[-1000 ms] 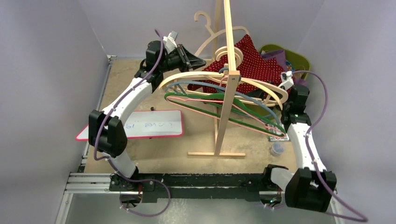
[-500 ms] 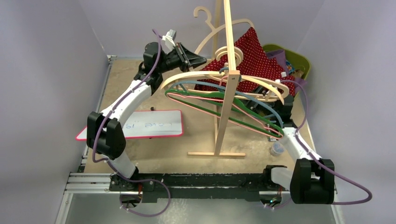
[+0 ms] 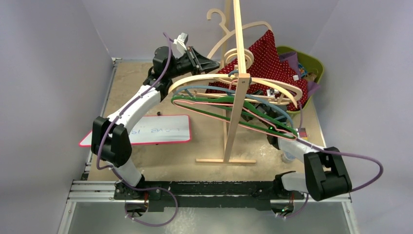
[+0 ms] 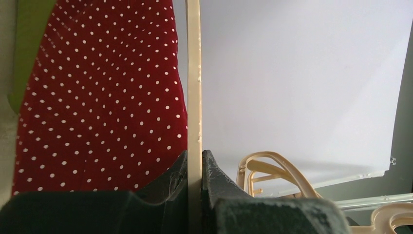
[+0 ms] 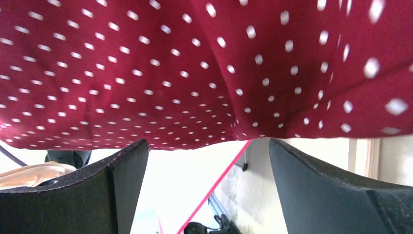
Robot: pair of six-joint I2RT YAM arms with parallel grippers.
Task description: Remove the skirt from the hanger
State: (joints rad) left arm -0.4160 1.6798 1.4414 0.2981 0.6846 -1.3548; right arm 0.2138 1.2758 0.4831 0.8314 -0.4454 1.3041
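Green basket (image 3: 314, 63) at back right of tabletop (image 3: 131, 87) holds purple cloth (image 3: 290, 59). Red dotted skirt (image 3: 260, 56) hangs on cream hanger (image 4: 194, 83), beside basket. Left jaws clamped on hanger arm, skirt alongside. Right jaws wide apart, skirt hem just above gap; only wrist views show this.

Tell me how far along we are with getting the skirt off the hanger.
Done: the left gripper is clamped on the cream hanger. In hand: the right gripper, jaws open, sits just under the hem of the red dotted skirt, not gripping it yet. Left: grasp the skirt and pull it free; it is still on the hanger.
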